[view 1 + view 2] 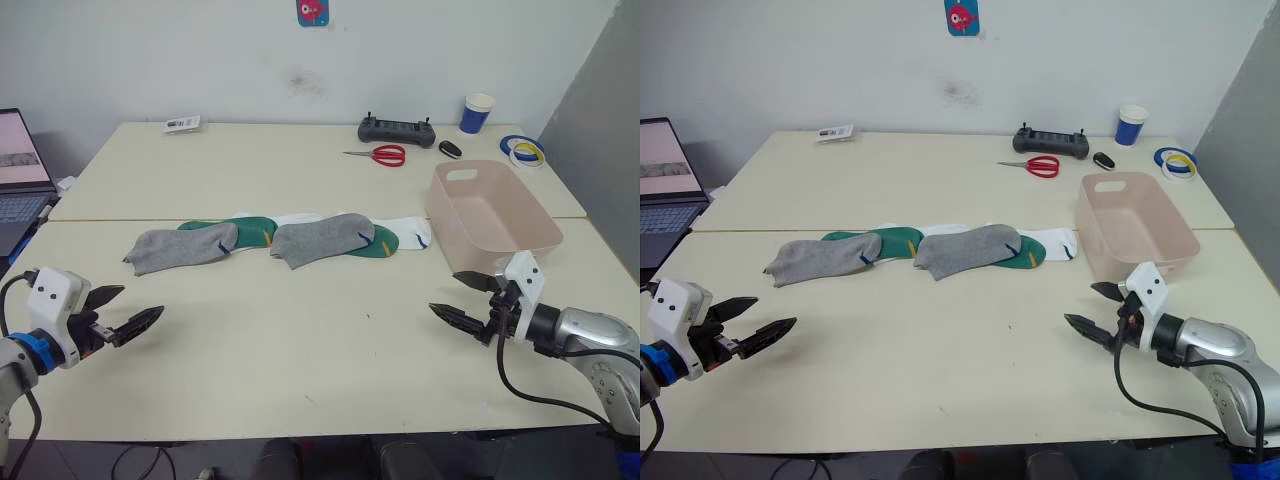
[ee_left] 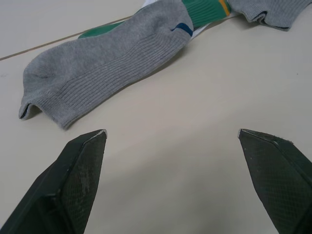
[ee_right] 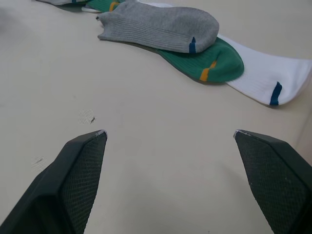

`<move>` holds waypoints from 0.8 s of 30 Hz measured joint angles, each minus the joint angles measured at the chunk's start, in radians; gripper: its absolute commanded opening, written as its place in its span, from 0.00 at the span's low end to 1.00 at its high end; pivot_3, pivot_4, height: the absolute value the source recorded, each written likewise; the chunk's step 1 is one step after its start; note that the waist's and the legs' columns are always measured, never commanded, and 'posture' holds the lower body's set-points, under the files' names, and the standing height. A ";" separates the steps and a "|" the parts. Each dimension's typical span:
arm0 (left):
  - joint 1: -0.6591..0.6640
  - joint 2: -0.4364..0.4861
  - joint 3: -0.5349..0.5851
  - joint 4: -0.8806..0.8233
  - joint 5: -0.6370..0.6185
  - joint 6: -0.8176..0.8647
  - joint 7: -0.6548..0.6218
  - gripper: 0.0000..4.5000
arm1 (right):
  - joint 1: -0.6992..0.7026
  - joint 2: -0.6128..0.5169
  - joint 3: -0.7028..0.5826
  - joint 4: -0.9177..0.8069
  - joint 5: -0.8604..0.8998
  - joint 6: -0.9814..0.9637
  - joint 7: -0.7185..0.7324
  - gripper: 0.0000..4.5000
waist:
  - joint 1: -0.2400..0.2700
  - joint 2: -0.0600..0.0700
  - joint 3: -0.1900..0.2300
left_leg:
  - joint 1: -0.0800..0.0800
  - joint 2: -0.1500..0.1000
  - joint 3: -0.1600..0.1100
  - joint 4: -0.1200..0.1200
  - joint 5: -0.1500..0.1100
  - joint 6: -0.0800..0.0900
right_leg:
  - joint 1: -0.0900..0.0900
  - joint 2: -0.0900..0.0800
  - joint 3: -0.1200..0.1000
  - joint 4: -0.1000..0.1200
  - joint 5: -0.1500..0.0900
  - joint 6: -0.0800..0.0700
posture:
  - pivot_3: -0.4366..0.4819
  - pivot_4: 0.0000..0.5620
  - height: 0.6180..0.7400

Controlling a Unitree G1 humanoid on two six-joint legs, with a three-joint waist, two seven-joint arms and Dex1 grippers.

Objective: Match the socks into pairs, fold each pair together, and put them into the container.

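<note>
1. Soft grey, green and white ankle socks (image 1: 275, 240) lie overlapped mid-bench, unpaired;
2. pale pink rectangular plastic tub (image 1: 490, 212), far right, holds nothing;
3. left tool (image 1: 125, 312) and right tool (image 1: 462, 298) gape wide, holding nothing.

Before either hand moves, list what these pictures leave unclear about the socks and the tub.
- White socks: mostly buried under the green socks and grey socks in the head views; their count is unclear.
- Left grey sock: the left wrist view crops the row beyond it.
- Pink tub: its near wall hides part of the floor inside.
</note>
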 measured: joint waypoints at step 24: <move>-0.354 -0.267 -0.385 -0.062 0.090 0.004 0.158 1.00 | -0.145 0.056 0.089 -0.075 -0.011 0.052 -0.064 0.99 | 0.015 -0.002 -0.001 | 0.000 -0.001 -0.001 0.002 0.000 0.000 | 0.001 0.002 -0.001 0.001 0.003 -0.004 | 0.48 0.27 1.00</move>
